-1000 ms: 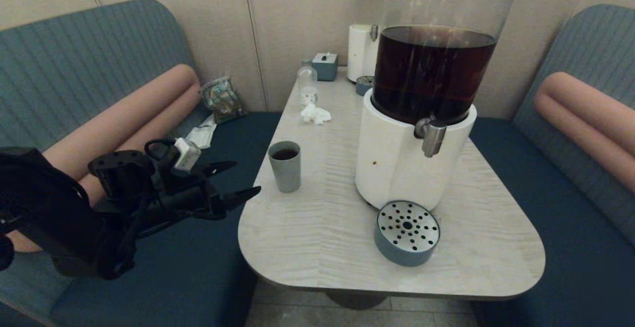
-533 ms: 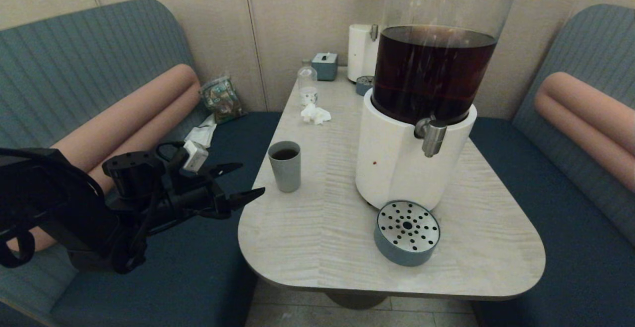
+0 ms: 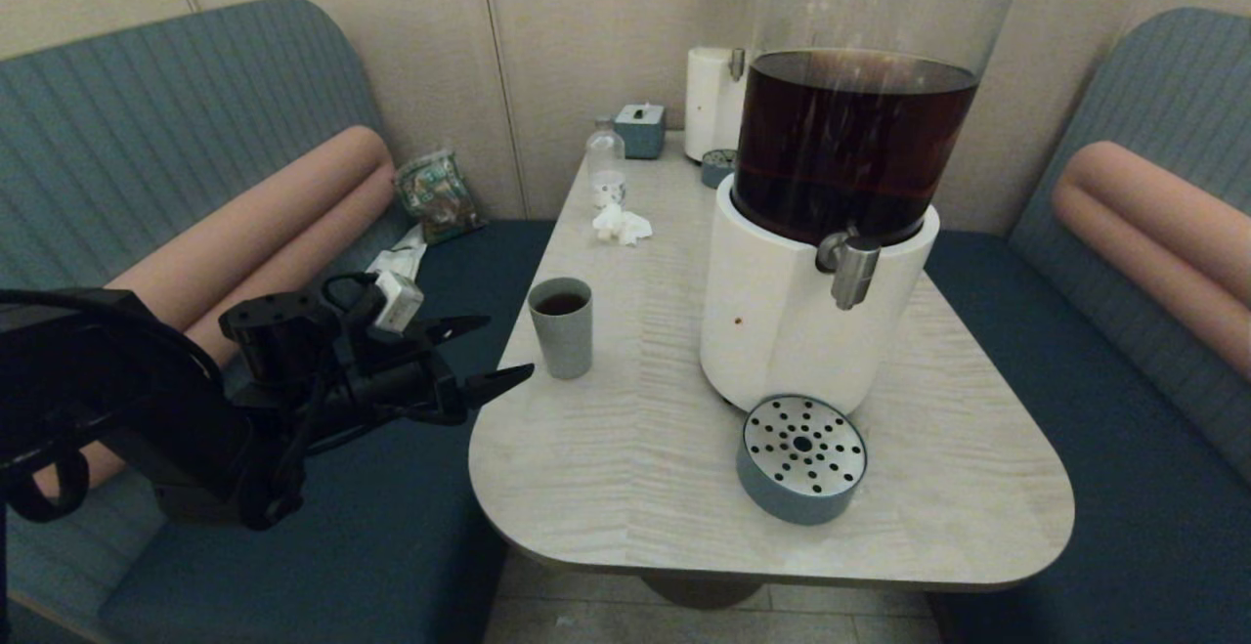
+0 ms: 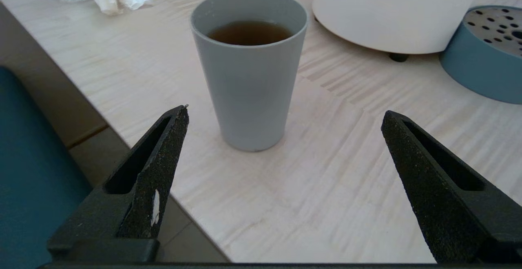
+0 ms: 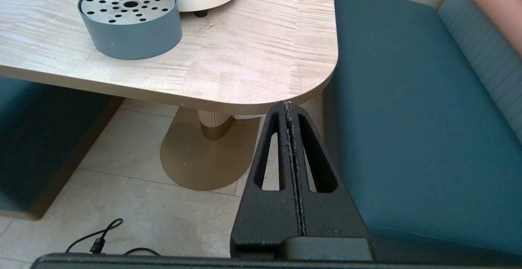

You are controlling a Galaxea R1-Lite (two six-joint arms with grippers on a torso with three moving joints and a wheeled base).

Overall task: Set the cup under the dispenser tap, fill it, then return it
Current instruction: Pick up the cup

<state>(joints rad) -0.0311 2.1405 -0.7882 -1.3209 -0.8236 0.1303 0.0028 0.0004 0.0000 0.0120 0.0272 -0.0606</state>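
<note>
The grey-blue cup (image 3: 561,328) stands upright near the table's left edge and holds dark liquid; the left wrist view shows the cup (image 4: 249,69) a short way ahead of my fingers. My left gripper (image 3: 496,352) (image 4: 285,112) hovers open at the table's left edge, to the cup's left and apart from it. The brushed-metal dispenser tap (image 3: 855,272) points down from the big dispenser with the white base (image 3: 772,322), right of the cup. My right gripper (image 5: 288,106) is shut on nothing, parked low beside the table's near right corner, outside the head view.
A round grey-blue drip tray (image 3: 801,458) (image 5: 130,19) sits in front of the dispenser. A crumpled tissue (image 3: 620,224), a clear bottle (image 3: 605,167), a small box (image 3: 640,129) and a slimmer white dispenser (image 3: 711,102) stand at the back. Blue benches flank the table (image 3: 635,488).
My left gripper has moved right and slightly forward toward the cup, staying open. The cup has not moved.
</note>
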